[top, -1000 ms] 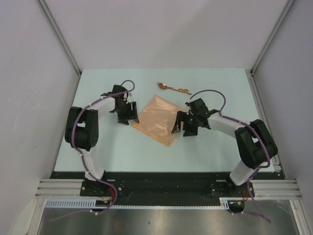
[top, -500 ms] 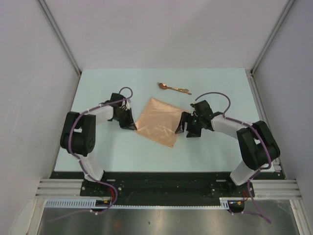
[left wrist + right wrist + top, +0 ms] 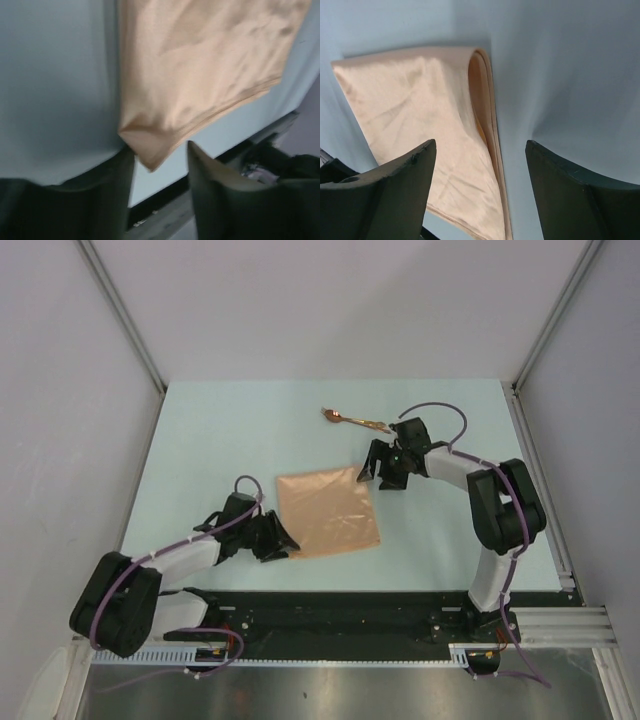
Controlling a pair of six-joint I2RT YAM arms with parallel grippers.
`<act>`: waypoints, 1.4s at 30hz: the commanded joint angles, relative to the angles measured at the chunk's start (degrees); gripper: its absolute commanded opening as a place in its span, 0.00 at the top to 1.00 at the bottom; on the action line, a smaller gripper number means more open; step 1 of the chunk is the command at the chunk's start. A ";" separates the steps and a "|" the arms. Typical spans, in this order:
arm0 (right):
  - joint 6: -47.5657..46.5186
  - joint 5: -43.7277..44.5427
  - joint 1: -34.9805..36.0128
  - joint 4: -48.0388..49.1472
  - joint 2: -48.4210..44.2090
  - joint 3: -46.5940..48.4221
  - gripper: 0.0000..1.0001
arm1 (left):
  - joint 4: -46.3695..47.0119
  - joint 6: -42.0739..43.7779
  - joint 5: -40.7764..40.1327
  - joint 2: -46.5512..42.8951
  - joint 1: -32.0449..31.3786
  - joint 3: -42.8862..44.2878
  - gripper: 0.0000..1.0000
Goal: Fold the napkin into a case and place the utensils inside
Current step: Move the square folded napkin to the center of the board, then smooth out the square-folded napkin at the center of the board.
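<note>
The napkin (image 3: 327, 512) is a peach-orange cloth, folded into a flat square in the middle of the table. My left gripper (image 3: 285, 545) is at its near left corner. In the left wrist view that corner (image 3: 150, 157) lies between the open fingers (image 3: 107, 195) and is not pinched. My right gripper (image 3: 375, 472) is open at the napkin's far right corner. In the right wrist view it hovers over the layered folded edge (image 3: 487, 115). The copper-gold utensils (image 3: 355, 420) lie on the table beyond the napkin, just left of the right arm.
The table's dark front edge (image 3: 330, 597) runs close to the left gripper, on its near side. White walls and metal posts stand at the back and both sides.
The napkin has turned from a diamond to square with the table and slid nearer. The left arm swung toward the near edge; the right gripper moved farther away, to the far corner.
</note>
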 commanded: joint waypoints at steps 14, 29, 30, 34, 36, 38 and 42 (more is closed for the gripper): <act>-9.49 -8.44 -1.07 1.74 11.86 13.54 0.45 | -15.03 17.11 -6.44 19.56 12.23 33.09 0.39; -10.46 2.27 -1.51 -2.30 17.40 18.46 0.76 | -16.78 19.14 -12.06 35.50 12.68 41.91 0.63; -10.64 2.10 -1.42 -2.31 17.32 18.55 0.76 | -16.87 19.32 -13.02 33.84 12.15 41.65 0.61; -11.69 3.58 -0.28 -5.19 14.07 18.82 0.56 | -18.01 20.64 -15.83 24.53 8.99 38.23 0.41; -12.83 4.56 0.95 -7.91 10.57 18.82 0.43 | -19.42 20.64 -16.10 17.53 7.33 35.16 0.40; -13.27 6.57 2.44 -9.94 8.10 18.21 0.38 | -20.91 20.20 -16.19 13.02 6.35 31.29 0.39; -12.23 13.86 6.65 -13.12 0.19 13.73 0.22 | -21.70 18.45 -13.47 2.12 5.30 23.82 0.41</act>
